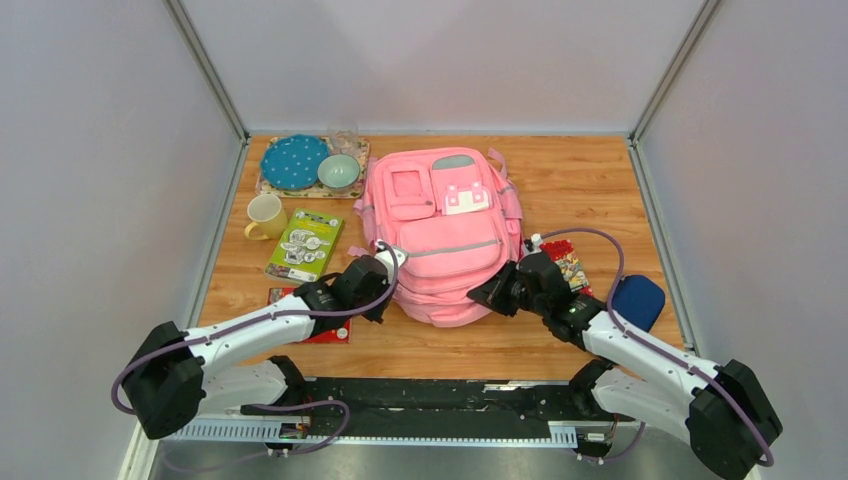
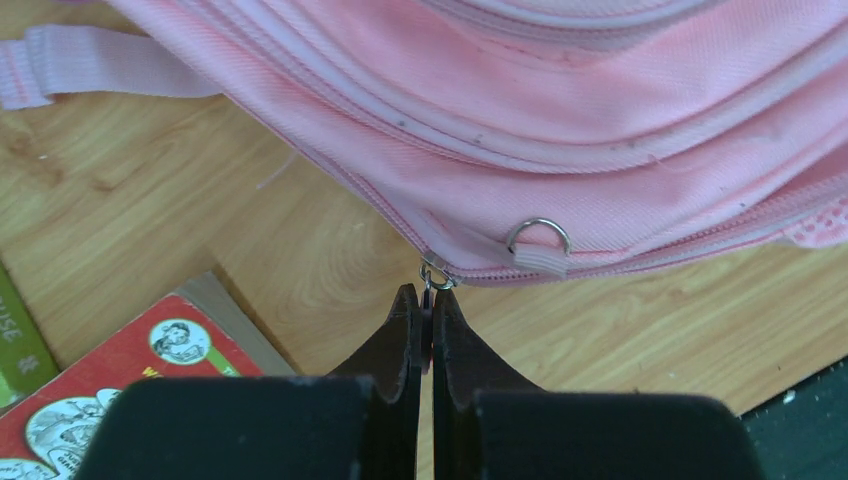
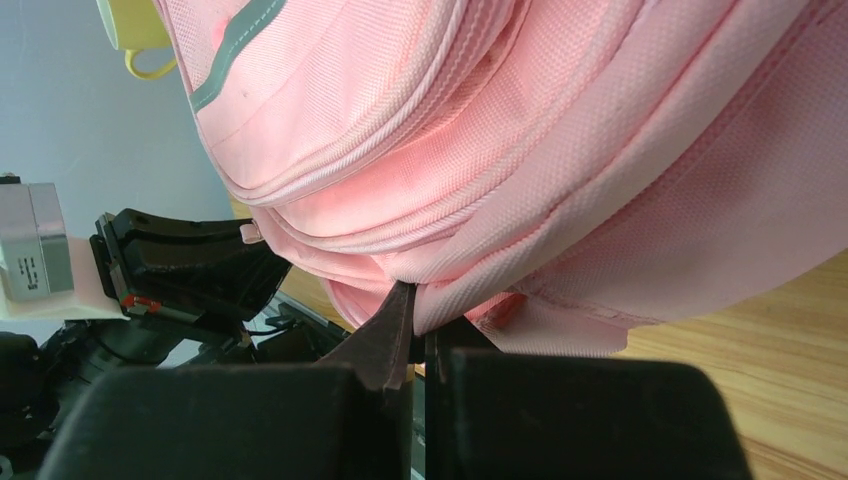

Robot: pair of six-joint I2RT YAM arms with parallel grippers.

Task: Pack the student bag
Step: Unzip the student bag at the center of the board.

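Green book (image 1: 305,244) on the table (image 1: 600,180) — mug (image 1: 265,216) just left of it, plate (image 1: 294,161) and bowl (image 1: 339,172) behind it on a mat (image 1: 290,193), red book (image 2: 140,385) just in front, blue case (image 1: 638,301) well off to its right.

Wooden table (image 1: 580,180) — student bag (image 1: 445,240), yellow mug (image 1: 265,217), green book (image 1: 305,245), red book (image 1: 335,335), blue case (image 1: 640,300)

Pink student bag (image 1: 445,240), blue plate (image 1: 294,161) seemingly white-dotted, yellow mug (image 1: 265,216), dark blue case (image 1: 638,300)

Left of student bag (image 1: 445,230), green book (image 1: 303,245) and mug (image 1: 265,217) crowd; right-rear table (image 1: 590,180) lies open.
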